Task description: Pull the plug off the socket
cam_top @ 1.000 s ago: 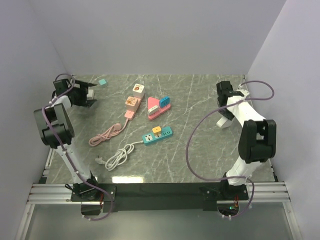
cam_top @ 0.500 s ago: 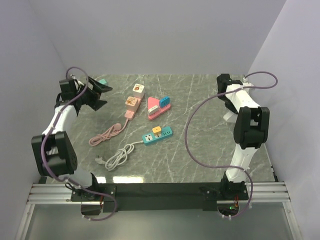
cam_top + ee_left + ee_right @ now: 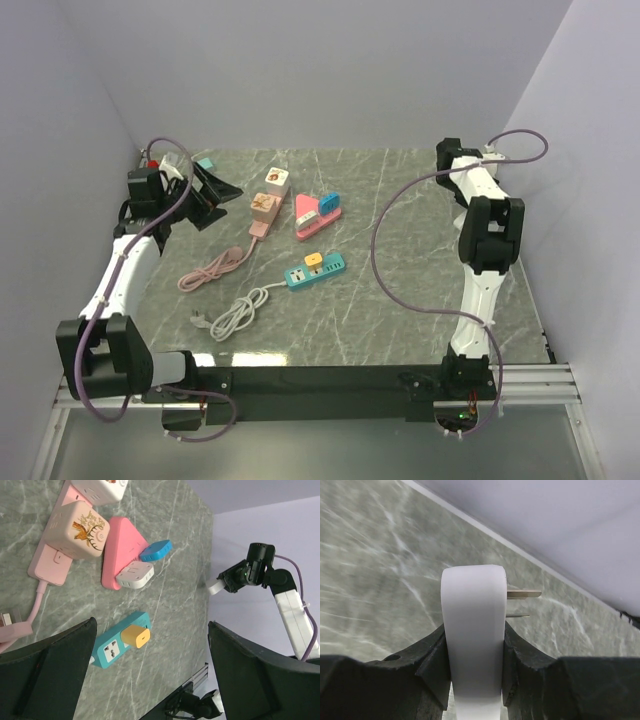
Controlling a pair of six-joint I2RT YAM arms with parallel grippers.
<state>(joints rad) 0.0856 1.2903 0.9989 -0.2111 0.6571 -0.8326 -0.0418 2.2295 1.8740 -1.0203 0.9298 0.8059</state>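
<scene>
My right gripper [image 3: 472, 645] is shut on a white plug [image 3: 472, 630] whose two metal prongs [image 3: 522, 595] are bare, held above the table at the far right [image 3: 447, 155]. It also shows in the left wrist view [image 3: 216, 586]. My left gripper [image 3: 222, 190] is open and empty, above the table just left of the pink power strip [image 3: 262, 212]; its fingers [image 3: 45, 680] frame the view. A teal power strip [image 3: 117, 642] carries a yellow plug [image 3: 136, 636]. A pink triangular socket [image 3: 120, 545] carries a blue plug [image 3: 155, 550] and a white plug [image 3: 134, 575].
The pink strip holds a cream deer-print adapter [image 3: 80, 527] and a white adapter [image 3: 277, 180]. A coiled pink cable [image 3: 210, 268] and a coiled white cable [image 3: 235, 312] lie at front left. A small teal block [image 3: 205, 163] sits at the back left. Walls close in on three sides.
My left arm has swung from the back-left corner toward the pink strip. My right arm has moved back toward the far right corner with the white plug.
</scene>
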